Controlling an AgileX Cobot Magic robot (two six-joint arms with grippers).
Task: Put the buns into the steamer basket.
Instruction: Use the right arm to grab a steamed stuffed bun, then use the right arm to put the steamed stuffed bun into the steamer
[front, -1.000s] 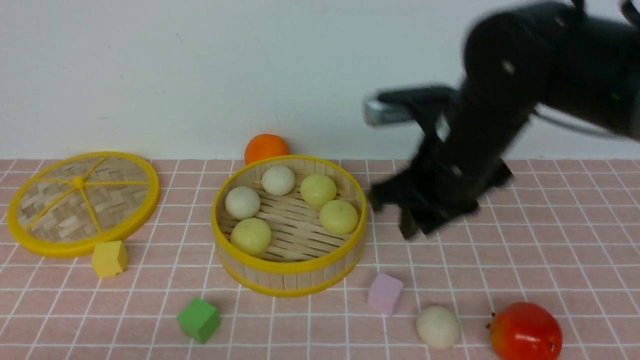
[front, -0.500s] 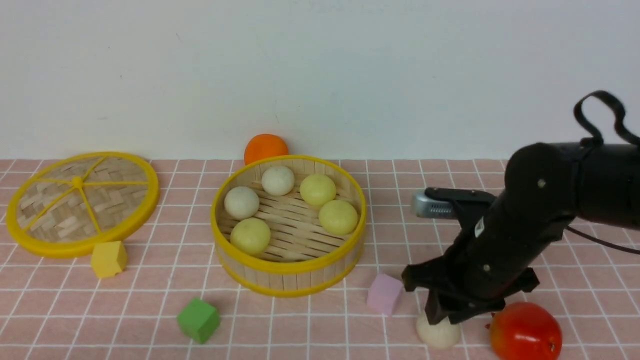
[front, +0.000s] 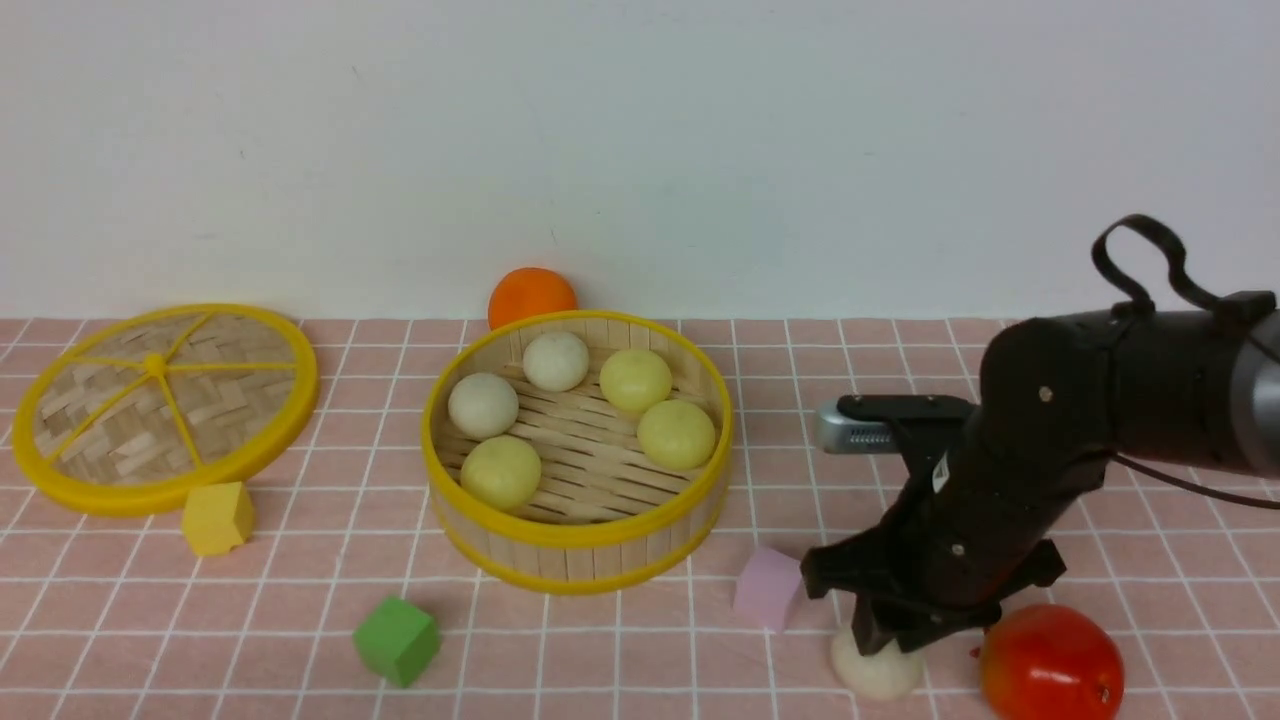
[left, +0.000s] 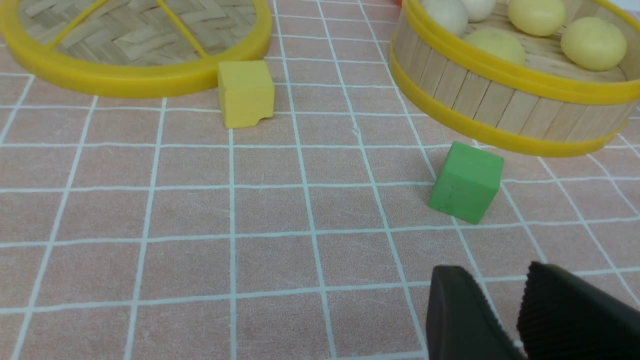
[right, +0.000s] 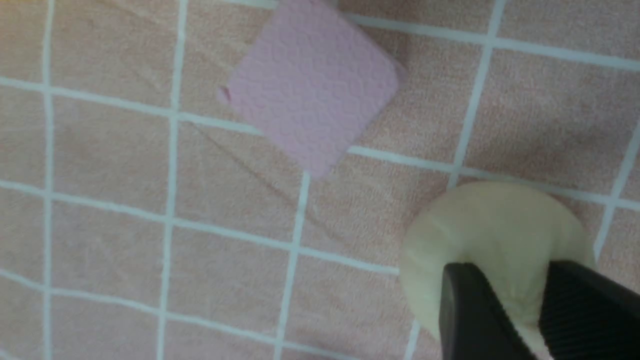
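Observation:
The steamer basket (front: 577, 548) stands mid-table with several buns inside, off-white ones (front: 483, 404) at its left and pale yellow ones (front: 677, 433) at its right. One more off-white bun (front: 875, 672) lies on the cloth at the front right. My right gripper (front: 888, 635) is down on top of it. In the right wrist view its black fingers (right: 470, 310) pinch into that bun (right: 495, 225), which is dented between them. My left gripper (left: 495, 270) hovers low over bare cloth well in front of the basket, open with nothing between its fingers.
A woven yellow-rimmed lid (front: 165, 405) lies at the far left with a yellow cube (front: 218, 516) in front of it. A green cube (front: 396, 640) and a pink cube (front: 768, 588) sit before the basket. A red fruit (front: 1050, 665) is beside the gripped bun, and an orange (front: 532, 295) sits behind the basket.
My right arm swung from high beside the basket down to the front right and settled onto the loose off-white bun. The left gripper has stayed as it was.

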